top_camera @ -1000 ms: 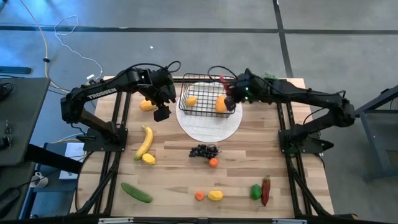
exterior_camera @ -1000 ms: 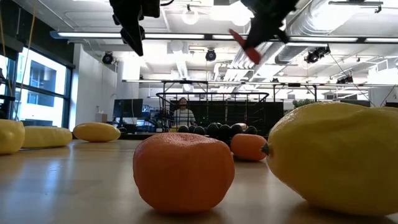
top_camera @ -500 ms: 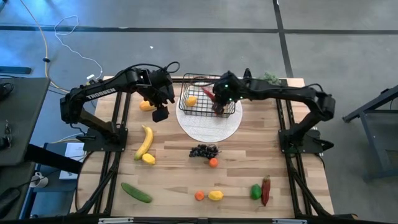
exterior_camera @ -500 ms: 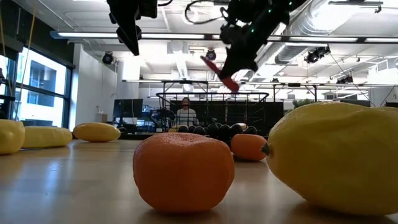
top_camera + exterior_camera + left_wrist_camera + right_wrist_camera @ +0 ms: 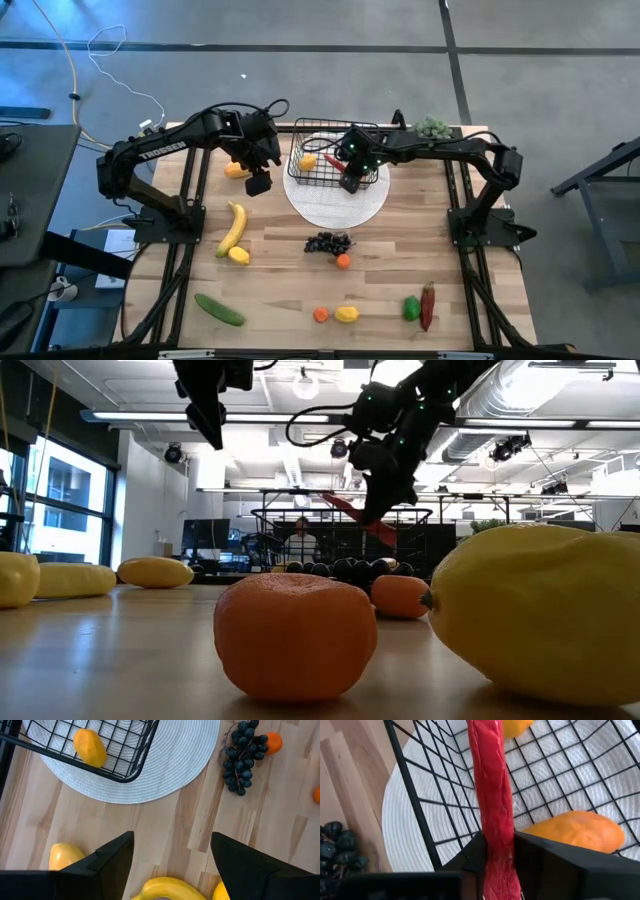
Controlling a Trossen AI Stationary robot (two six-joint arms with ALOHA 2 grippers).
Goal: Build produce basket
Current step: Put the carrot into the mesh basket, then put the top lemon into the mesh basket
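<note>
A long glossy red chili (image 5: 492, 815) is clenched in the right gripper (image 5: 338, 163), held over the black wire basket (image 5: 371, 176) at approx. 12 o'clock on the table, atop the white plate (image 5: 335, 205). Two orange-yellow fruits are seen inside, probably a lemon (image 5: 308, 162) & mango (image 5: 577, 831). Left gripper (image 5: 172, 852) hangs w/ jaws spread, at 9 o'clock of the basket.

My right arm stretches in from its base across the table, wrist bent down, and the right gripper (image 5: 343, 165) has its fingers (image 5: 550, 865) clamped on a red chili (image 5: 492, 795) that sticks out forward past the fingertips. My left arm reaches in from the opposite side and hangs raised, the left gripper (image 5: 258, 182) pointing down with its fingers (image 5: 112, 857) spread apart, nothing between them.
</note>
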